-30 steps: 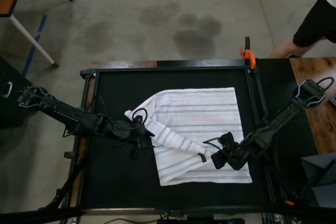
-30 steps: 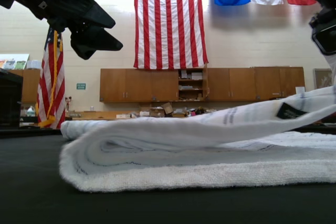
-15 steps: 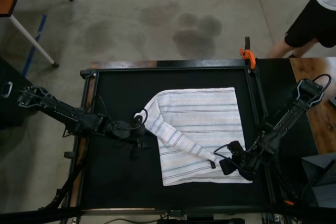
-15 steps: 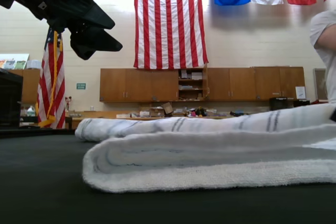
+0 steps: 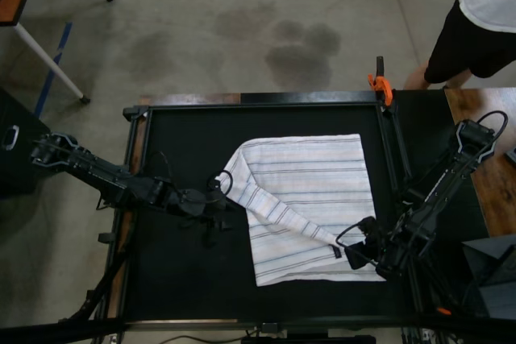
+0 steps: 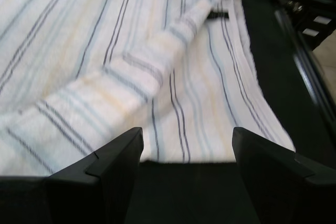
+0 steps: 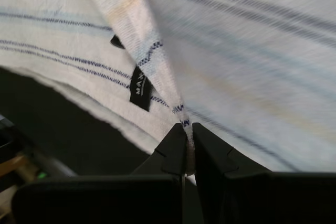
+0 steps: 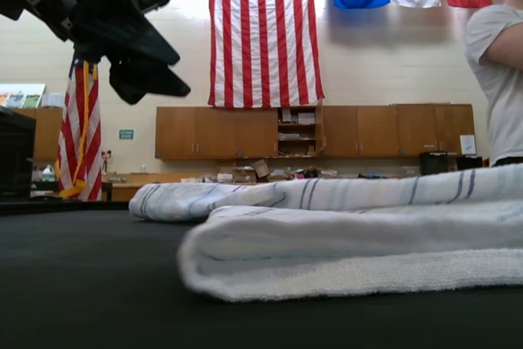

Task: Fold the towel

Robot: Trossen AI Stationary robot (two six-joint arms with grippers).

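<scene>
The white towel [image 5: 302, 191] with thin dark stripes lies on the black table [image 5: 185, 142], its left part folded over in a diagonal ridge. My right gripper [image 5: 351, 254] is shut on the ridge's corner near the table's front right, by the small dark tag [image 5: 335, 252]. In the right wrist view the gripper [image 7: 187, 148] pinches that fold, with the tag [image 7: 140, 95] beside it. My left gripper [image 5: 216, 215] stands open just left of the towel's folded edge; in its wrist view the gripper [image 6: 184, 163] is empty, the towel [image 6: 131, 72] lying ahead. In the exterior view the towel [image 8: 359, 243] is a low double layer.
A person [image 5: 476, 18] stands off the table's far right corner, also at the exterior view's right [image 8: 498, 63]. An orange clamp [image 5: 380, 84] grips the table's back frame. A wooden surface [image 5: 484, 142] adjoins on the top view's right. My left arm [image 8: 114, 22] hangs at the exterior view's upper left.
My right gripper has pulled the towel's corner toward the front right of the top view, and the folded left edge slid right. The person stepped further into view. The left arm barely moved.
</scene>
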